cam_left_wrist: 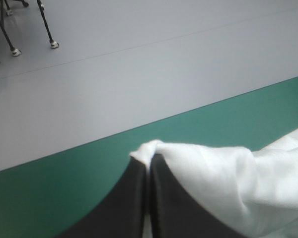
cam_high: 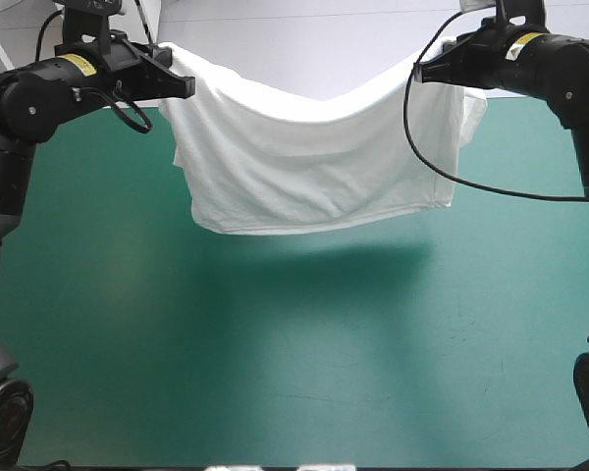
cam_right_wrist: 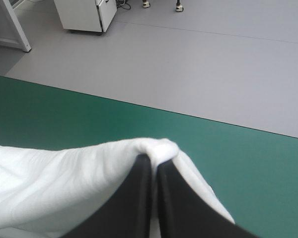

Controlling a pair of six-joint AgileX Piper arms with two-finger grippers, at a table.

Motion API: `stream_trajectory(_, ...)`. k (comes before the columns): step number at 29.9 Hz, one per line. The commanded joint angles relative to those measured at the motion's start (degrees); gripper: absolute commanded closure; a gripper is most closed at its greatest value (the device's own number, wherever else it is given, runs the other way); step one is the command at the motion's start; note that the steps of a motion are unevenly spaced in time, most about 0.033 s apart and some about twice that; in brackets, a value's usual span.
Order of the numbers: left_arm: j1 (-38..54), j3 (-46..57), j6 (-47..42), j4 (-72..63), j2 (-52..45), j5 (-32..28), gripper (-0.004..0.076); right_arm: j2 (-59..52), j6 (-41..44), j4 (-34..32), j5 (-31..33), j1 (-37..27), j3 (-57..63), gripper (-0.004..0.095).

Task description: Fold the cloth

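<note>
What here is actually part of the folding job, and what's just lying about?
Part of the job:
- T-shirt, white, hanging in the air between the two claws
- left claw, shut on one end of its upper edge
- right claw, shut on the other end

Just there:
- teal-green cover on the table, below the shirt

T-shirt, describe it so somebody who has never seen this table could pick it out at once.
Look over the far half of the teal-green table. There the T-shirt hangs between the left pincer and the right pincer, each shut on an upper corner. It is the only white thing, sagging in the middle above its own shadow.
</note>
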Motion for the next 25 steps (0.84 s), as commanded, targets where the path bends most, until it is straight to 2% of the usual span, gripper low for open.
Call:
stream_trajectory(1,-0.24,-2.54,0.84,-1.09,1.05,-10.62,0.0734,1.21,0.16,0.37,-7.88,-2.06,-2.07,0.0922)
stream_trajectory(5,-0.24,-7.76,0.93,-1.08,6.53,-15.48,0.0734,4.71,-1.25,4.58,-13.16,-5.18,-2.33,0.0922)
stream_trajectory(9,-0.24,-16.75,1.41,-1.08,13.46,-17.34,0.0733,9.04,-3.43,7.14,-14.03,-7.64,-7.24,0.0921)
stream_trajectory(15,-0.24,-30.12,2.12,-1.08,21.91,-13.21,0.0733,15.42,-4.23,12.55,-13.81,-10.24,-18.82,0.0921)
stream_trajectory(19,0.18,-30.73,2.12,-1.32,23.9,-9.99,0.0733,16.59,-4.33,12.91,-11.48,-10.24,-18.46,0.0921)
stream_trajectory(25,0.3,-30.36,1.87,-4.22,24.82,-1.74,0.0734,16.96,-4.33,13.42,-4.72,-10.24,-13.87,0.0921)
